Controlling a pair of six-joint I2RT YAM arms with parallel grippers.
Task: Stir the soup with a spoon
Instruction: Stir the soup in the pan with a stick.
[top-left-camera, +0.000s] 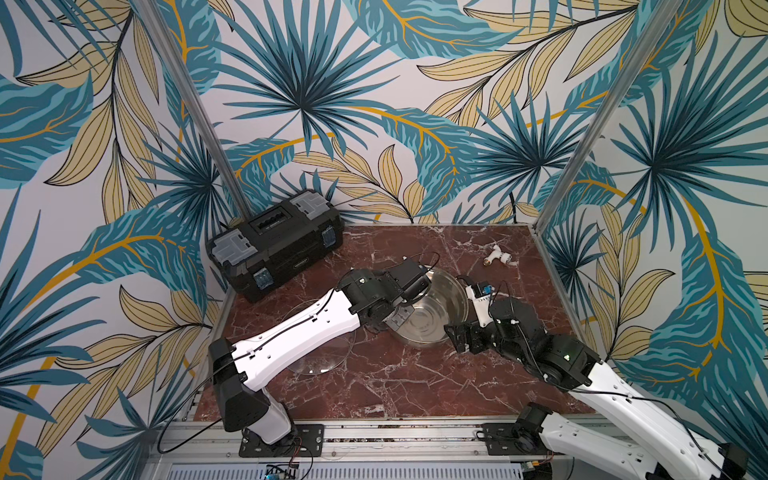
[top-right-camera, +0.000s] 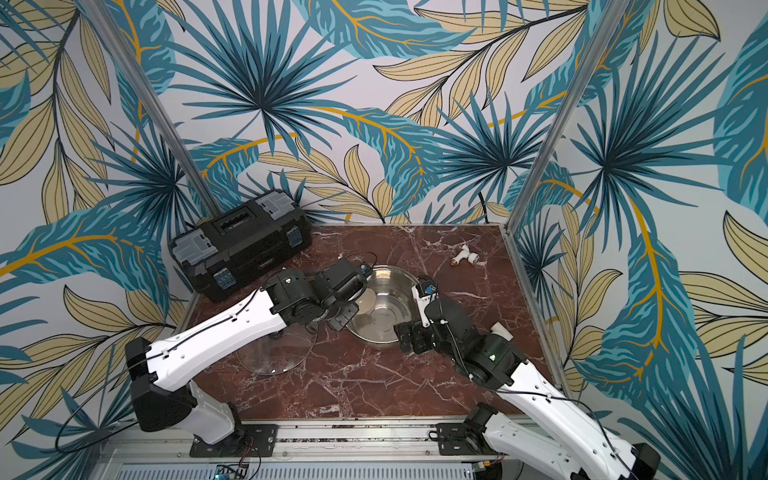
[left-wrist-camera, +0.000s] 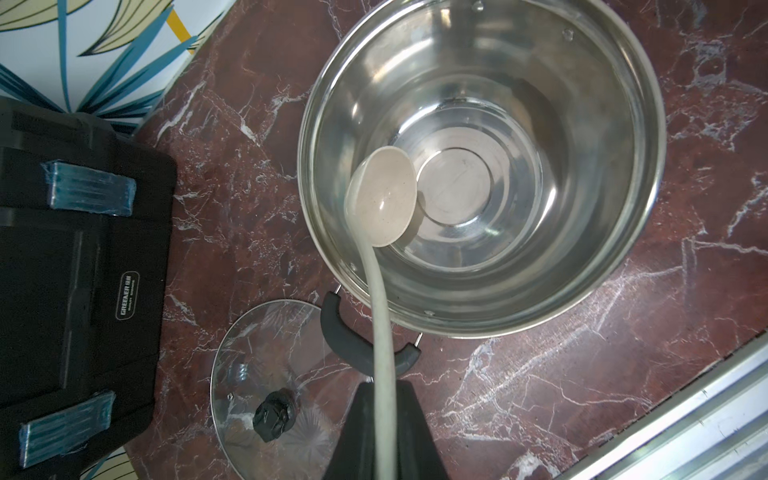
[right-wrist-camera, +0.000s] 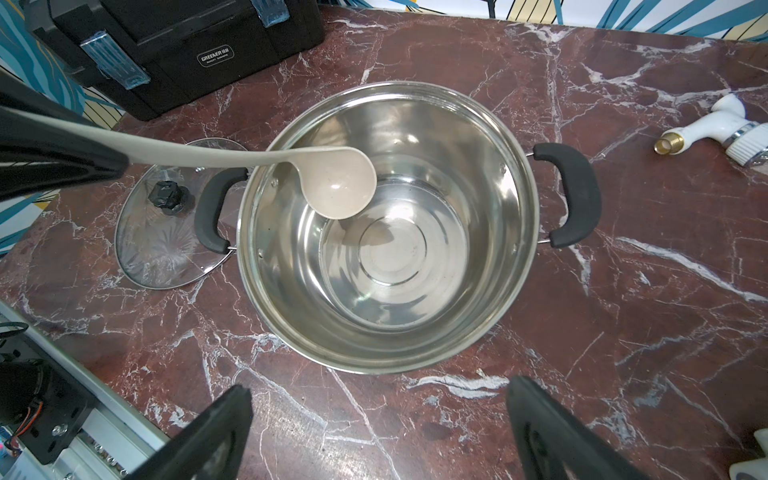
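Poised to stir: left fingers (left-wrist-camera: 357, 436) pinch the spoon (left-wrist-camera: 384, 195) over the pot (left-wrist-camera: 602, 199), right fingers (right-wrist-camera: 208, 432) gape empty; next, dip and circle.

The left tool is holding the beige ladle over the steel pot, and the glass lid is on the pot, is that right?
Not the lid: the glass lid lies on the table beside the pot, as the right wrist view shows. The left tool does hold the ladle over the pot.
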